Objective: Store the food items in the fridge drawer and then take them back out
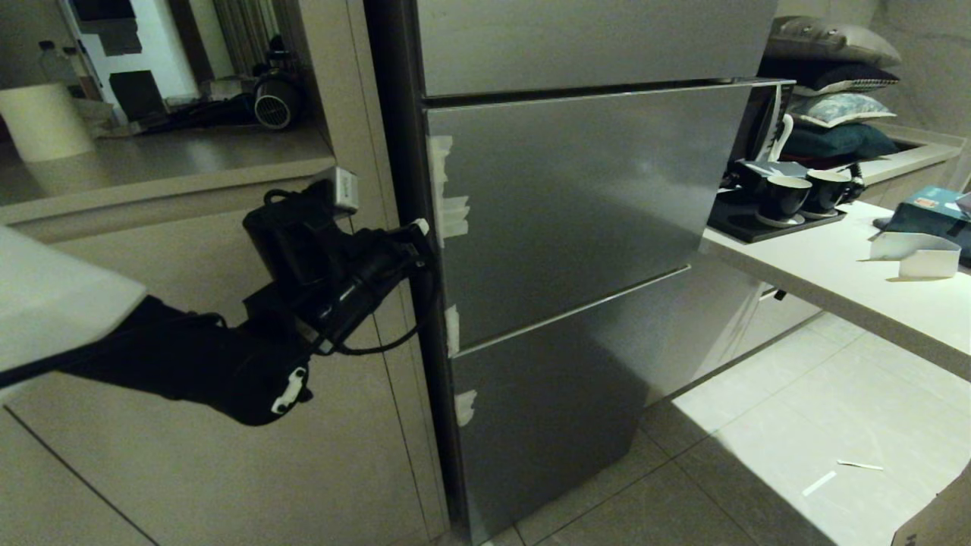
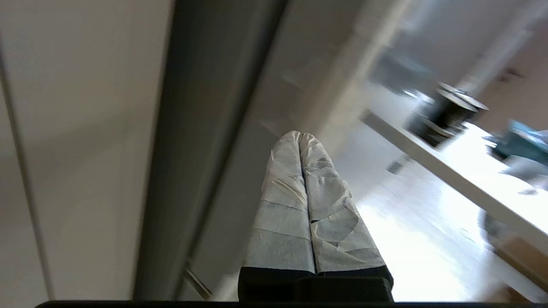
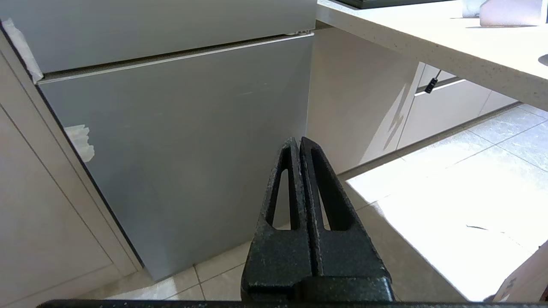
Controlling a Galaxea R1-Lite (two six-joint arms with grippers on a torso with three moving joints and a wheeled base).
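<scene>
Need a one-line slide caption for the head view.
Left hand, fingers pressed together, reaches the left edge of the closed steel fridge; no food items in view.

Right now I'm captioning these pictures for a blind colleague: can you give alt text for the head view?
The left end effector, fingers together, reaches from the left to the left edge of a closed steel fridge, level with its middle door, where scraps of white tape are stuck. To the right, a counter holds dark cups on a tray.
</scene>
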